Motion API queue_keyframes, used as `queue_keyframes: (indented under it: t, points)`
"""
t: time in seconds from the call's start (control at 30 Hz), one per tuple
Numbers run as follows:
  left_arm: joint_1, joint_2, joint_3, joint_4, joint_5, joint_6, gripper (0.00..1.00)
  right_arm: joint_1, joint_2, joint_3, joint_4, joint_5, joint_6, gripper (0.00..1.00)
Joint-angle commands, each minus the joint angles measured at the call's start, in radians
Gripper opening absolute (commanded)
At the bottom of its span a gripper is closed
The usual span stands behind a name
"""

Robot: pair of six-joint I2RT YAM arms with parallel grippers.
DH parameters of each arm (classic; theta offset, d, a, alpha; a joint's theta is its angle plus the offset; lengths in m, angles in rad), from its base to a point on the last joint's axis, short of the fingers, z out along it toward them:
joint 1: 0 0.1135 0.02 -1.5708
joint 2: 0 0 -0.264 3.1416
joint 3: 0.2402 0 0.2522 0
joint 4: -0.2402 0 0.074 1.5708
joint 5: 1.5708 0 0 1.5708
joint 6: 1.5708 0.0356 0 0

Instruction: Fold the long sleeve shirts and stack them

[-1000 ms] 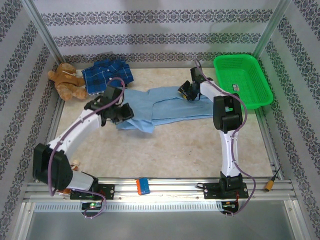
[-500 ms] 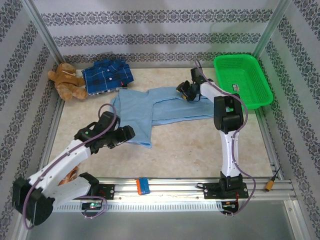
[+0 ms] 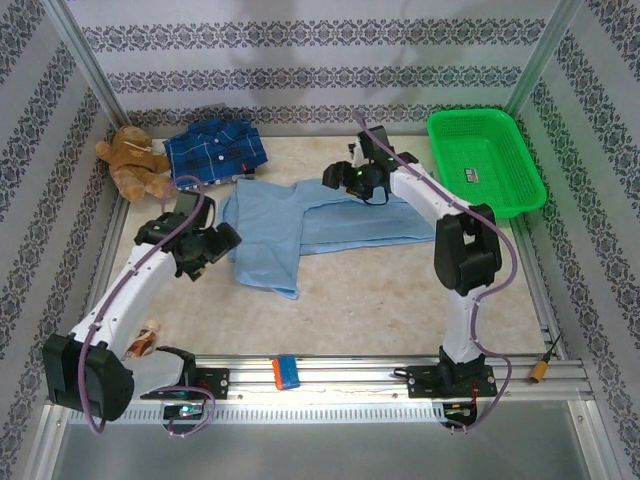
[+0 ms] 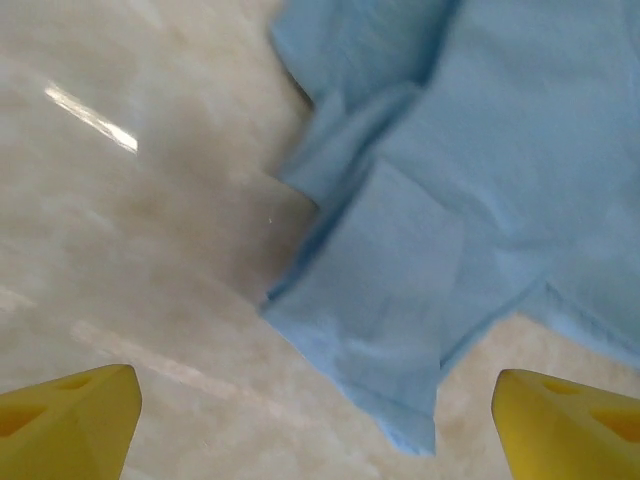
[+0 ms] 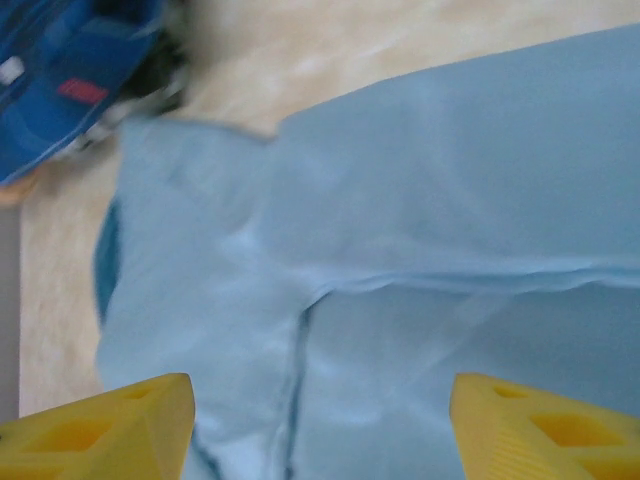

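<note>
light blue shirt (image 3: 340,215) long axis side to side; left fingers (image 4: 60,425), right fingers (image 5: 100,430) spread

White arm links (image 3: 130,285), black joints (image 3: 465,250), purple cables (image 3: 509,262), yellow claw fingertips (image 4: 65,425)

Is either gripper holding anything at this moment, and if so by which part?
Nothing is held. The left gripper is open by a corner of the light blue shirt; the right gripper is open above the shirt.
</note>
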Motion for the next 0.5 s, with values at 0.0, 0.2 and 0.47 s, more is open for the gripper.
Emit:
queue_keyframes:
  t: [0.0, 0.2, 0.47]
  points:
    - [0.078, -0.016, 0.102, 0.041, -0.04, 0.07, 0.94, 0.088, -0.027, -0.046, -0.067, -0.046, -0.159, 0.7]
    - [0.3, -0.049, 0.306, 0.036, -0.041, 0.204, 1.0, 0.38, 0.032, 0.025, -0.119, 0.018, -0.282, 0.69]
    - [0.326, -0.022, 0.524, 0.047, -0.035, 0.387, 1.0, 0.592, 0.201, 0.258, -0.25, 0.225, -0.364, 0.67]
